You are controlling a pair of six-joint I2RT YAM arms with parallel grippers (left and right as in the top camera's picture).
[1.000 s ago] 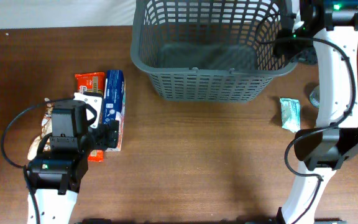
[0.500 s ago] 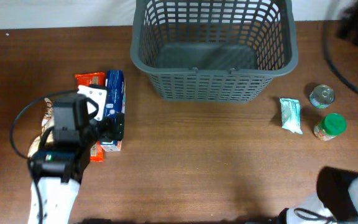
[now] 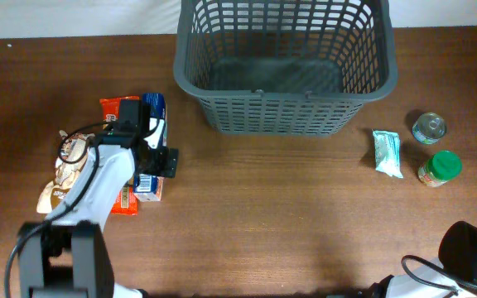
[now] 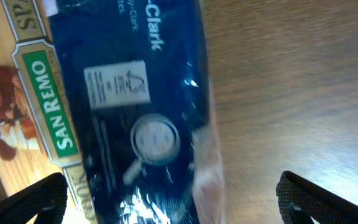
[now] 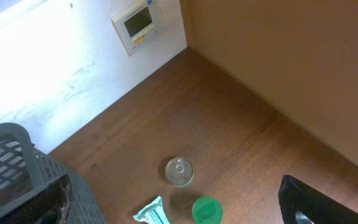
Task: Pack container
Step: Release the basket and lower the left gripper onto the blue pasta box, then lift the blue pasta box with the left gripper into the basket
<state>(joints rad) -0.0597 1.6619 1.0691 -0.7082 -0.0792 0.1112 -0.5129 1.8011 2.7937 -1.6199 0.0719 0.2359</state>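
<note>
Both left claw (image 4: 173, 202) tips wide astride blue packet (image 4: 135, 93), basket (image 3: 284, 112) well apart

Glossy blue plastic packet (image 4: 142, 118) on smooth wood table (image 4: 291, 93).

Left arm (image 3: 98, 184): white tubular link is fitted between black joint housings; a thin black cable (image 3: 65, 149) is looped beside the wrist.
Left fingertips (image 4: 27, 202): matte black, angular.
Right arm (image 3: 472, 252): rounded black housing is seen over a white shell, with a black lead (image 3: 426, 264) attached.
Right fingertips (image 5: 319, 199): black, blurred.
</note>
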